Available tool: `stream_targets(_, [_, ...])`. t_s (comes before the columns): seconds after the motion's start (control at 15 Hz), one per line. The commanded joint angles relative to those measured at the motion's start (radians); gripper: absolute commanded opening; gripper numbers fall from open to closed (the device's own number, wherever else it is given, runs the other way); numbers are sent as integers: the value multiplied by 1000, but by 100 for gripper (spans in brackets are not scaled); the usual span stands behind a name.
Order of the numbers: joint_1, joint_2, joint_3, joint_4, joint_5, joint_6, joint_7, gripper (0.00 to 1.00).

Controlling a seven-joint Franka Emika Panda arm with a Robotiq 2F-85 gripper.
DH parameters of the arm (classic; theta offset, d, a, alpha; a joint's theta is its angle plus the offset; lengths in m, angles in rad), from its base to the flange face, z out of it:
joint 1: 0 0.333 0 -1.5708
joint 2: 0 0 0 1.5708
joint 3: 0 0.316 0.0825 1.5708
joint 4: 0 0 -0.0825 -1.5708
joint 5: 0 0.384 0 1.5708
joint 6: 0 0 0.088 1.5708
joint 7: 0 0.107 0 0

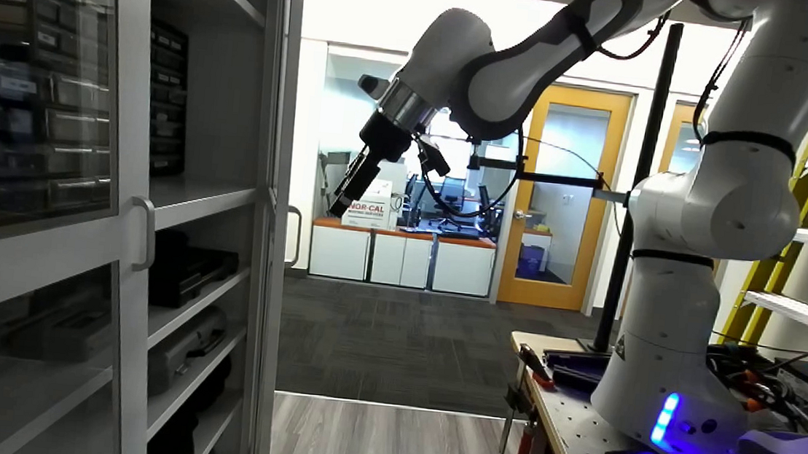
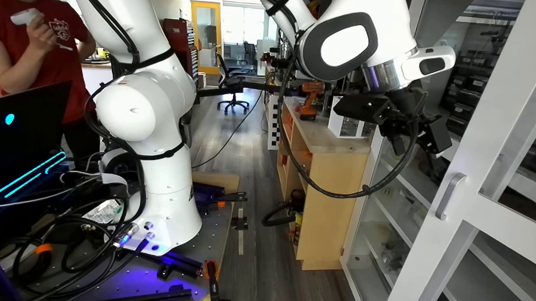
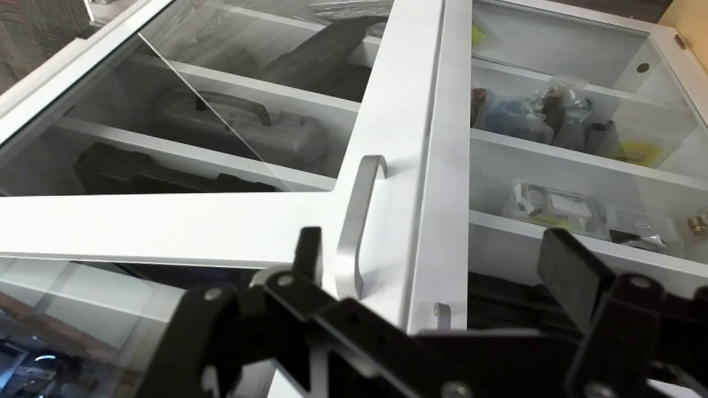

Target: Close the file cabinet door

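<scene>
Fingers stand wide apart, gripping nothing, in the wrist view; the handle of the file cabinet door shows between them but lies beyond. Such a spread would suit taking the handle, though a push should be enough. The door's frame runs aslant to the shelves behind it, which suggests it is ajar.

In an exterior view the door is almost edge-on, standing out from the file cabinet, and the fingers hang apart from it on the room side, presumably so they can press it inward. The arm is mounted on a desk, likely to gain height.

In an exterior view, beyond the arm, a person in red holds up a white controller, probably to steer by eye; the fingers are near the door's handle.
</scene>
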Motion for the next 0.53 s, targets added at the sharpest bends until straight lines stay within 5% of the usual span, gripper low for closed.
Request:
stream_targets(0.0, [10,37,-36,11,3,82,-71,100])
stream_targets(0.47, [104,101,-147,20,94,169,-226,100])
